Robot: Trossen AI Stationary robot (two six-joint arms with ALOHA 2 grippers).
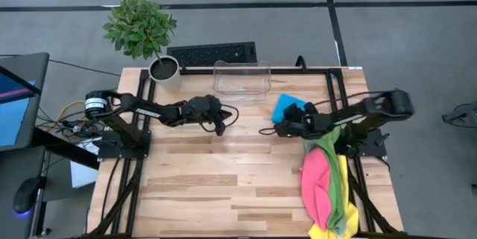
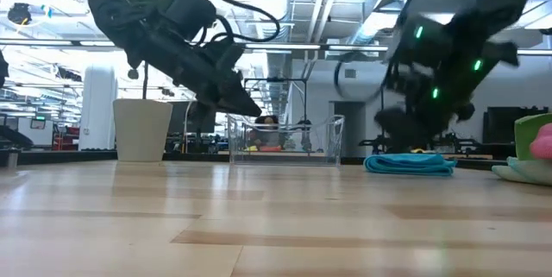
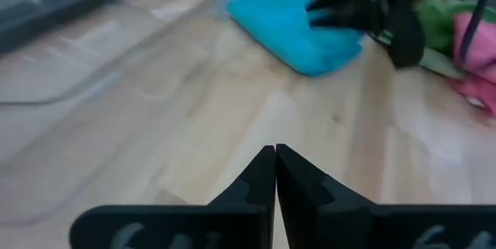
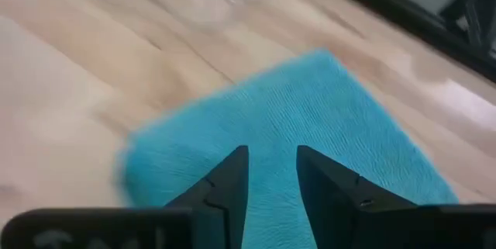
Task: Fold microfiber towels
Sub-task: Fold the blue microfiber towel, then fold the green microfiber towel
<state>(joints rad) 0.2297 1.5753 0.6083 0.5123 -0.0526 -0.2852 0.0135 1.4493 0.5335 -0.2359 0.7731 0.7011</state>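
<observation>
**Two robot arms over a wooden bench, a folded blue towel by the clear bin**

A clear plastic bin (image 1: 241,80) sits at the far edge of the wooden bench (image 1: 216,187) and serves as the landmark here. Just right of the bin lies a bright blue towel (image 1: 287,106), folded into a flat, neat packet on the wood.

The right hand (image 1: 286,126) is above the near edge of the blue towel, lifted off it. Its two dark fingers (image 4: 225,183) stand partly apart with only the towel's surface visible between them, and they hold nothing.

The left hand (image 1: 220,126) hangs in front of the bin, on its near side, above bare wood. Its fingers (image 3: 263,179) are pressed fully together and carry nothing.

Further from the bin, toward the near right corner of the bench, is a loose heap of towels: a pink towel (image 1: 319,182) on top, a green towel (image 1: 337,172) beside it, and a yellow towel (image 1: 328,231) showing at the heap's near end.

A potted plant (image 1: 153,45) stands left of the bin.
</observation>
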